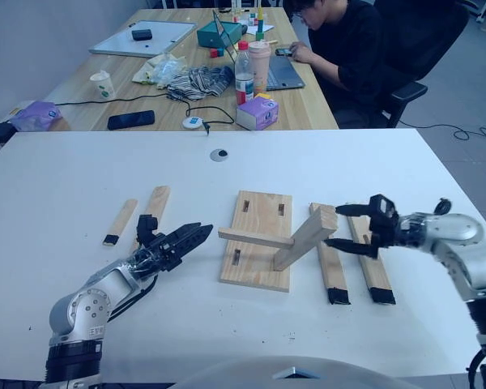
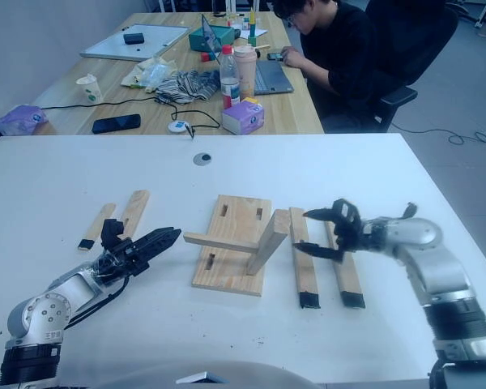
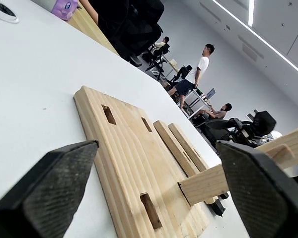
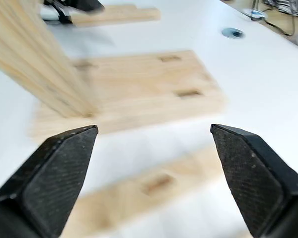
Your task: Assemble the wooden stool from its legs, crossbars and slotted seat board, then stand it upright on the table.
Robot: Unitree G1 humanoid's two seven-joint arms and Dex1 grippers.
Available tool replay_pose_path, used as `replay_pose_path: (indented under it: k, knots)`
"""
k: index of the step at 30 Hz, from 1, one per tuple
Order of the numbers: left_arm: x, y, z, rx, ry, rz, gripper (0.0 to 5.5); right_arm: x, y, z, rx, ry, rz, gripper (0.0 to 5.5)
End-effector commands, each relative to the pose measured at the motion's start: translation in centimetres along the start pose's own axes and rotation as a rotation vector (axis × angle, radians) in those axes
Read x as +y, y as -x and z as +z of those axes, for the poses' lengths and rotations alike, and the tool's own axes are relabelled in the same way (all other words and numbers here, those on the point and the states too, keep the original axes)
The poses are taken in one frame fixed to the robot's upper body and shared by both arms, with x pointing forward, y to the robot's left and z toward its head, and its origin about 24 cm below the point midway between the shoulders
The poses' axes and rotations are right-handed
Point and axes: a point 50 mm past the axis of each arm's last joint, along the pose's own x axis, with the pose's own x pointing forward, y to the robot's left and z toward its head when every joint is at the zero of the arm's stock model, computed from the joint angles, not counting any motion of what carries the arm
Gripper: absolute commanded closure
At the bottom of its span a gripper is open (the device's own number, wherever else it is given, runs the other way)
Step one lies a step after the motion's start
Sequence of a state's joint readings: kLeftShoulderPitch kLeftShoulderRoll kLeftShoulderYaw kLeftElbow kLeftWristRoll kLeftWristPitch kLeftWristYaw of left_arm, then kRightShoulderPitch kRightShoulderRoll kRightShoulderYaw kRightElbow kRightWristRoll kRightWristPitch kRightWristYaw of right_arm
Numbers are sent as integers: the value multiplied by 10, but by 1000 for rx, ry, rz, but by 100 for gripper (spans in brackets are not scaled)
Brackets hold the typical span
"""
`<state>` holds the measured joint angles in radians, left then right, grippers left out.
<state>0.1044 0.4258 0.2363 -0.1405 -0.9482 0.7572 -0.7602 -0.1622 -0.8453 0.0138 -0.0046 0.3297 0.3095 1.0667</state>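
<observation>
Currently the joined leg (image 1: 306, 237) and crossbar (image 1: 255, 237) sit on the seat board (image 1: 263, 209), leg upright in the board's near right slot, crossbar jutting out above the board's middle. Nothing appears to hold the pair.

Right gripper (image 1: 334, 226): just right of the board, fingers spread wide just beside the leg's upper end, gripping nothing. Left gripper (image 1: 202, 235): just left of the board, low over the table (image 1: 81, 178), fingers parted, empty.

Risk, my judgement: the upright leg looks seated, but a nudge from a closing finger could tip it or twist the crossbar out of its joint. An off-centre grip could let the smooth wood slide.

Materials: pale planed wood, straight grain, square edges. Board is flat with rectangular slots. Two spare legs (image 1: 332, 271) lie right of the board, dark-capped ends. Two shorter bars (image 1: 120, 220) lie well left of it. Gripper pads are black and finely textured.
</observation>
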Motion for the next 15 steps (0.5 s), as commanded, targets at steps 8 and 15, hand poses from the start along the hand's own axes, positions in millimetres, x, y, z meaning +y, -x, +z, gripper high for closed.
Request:
replay_pose_path:
  k: [8, 15]
  knots:
    - [-2, 9, -9, -12, -25, 60, 113, 1, 1, -34, 256, -424, -365, 130]
    - [-2, 9, -7, -10, -35, 63, 113, 14, 1, -54, 366, -486, -388, 144]
